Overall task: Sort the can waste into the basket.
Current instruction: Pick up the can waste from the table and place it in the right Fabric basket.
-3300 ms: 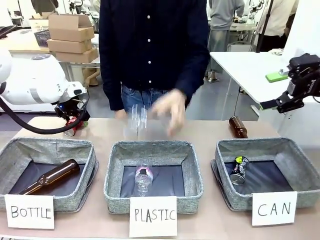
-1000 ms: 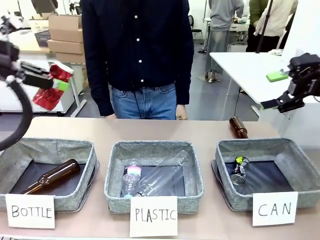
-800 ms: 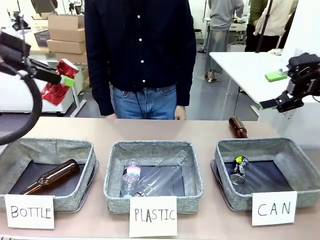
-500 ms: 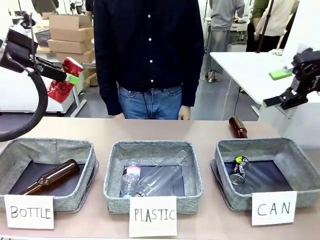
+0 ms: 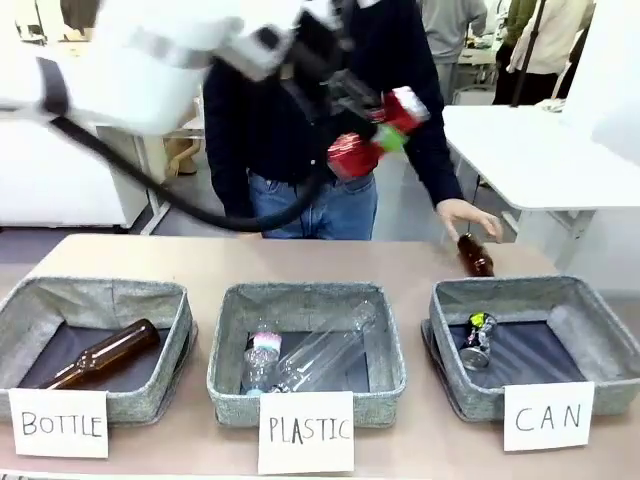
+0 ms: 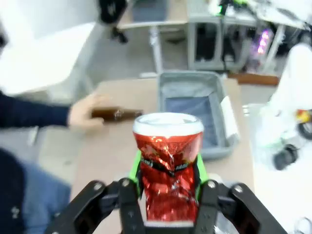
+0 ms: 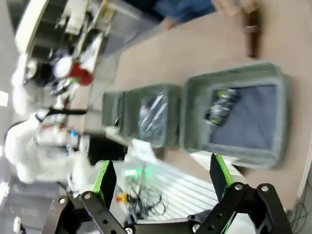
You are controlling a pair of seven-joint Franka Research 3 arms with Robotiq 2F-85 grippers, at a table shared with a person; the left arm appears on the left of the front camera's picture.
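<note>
My left gripper (image 5: 377, 132) is shut on the red, dented can (image 5: 348, 157), held high over the table's middle-right in front of the person. In the left wrist view the can (image 6: 168, 161) sits upright between the green pads (image 6: 134, 168), with the basket (image 6: 161, 97) beyond it. The grey basket (image 5: 512, 287) with the "CAN" sign (image 5: 548, 417) stands at the right and holds the dark printed can (image 5: 478, 338). My right gripper (image 7: 163, 180) is open, high up, off to the side of that basket (image 7: 187, 117), where the dark can (image 7: 222, 105) lies.
A person's hand (image 5: 465, 214) rests on a brown bottle (image 5: 476, 256) behind the CAN basket. The middle basket (image 5: 312, 293) signed "PLASTIC" holds clear bottles. The left basket (image 5: 95, 290) signed "BOTTLE" holds a brown bottle (image 5: 98, 354).
My left arm has swung from the far left across to the middle-right, carrying the red can. The right gripper has left the front view. The person's hand has reached to the brown bottle.
</note>
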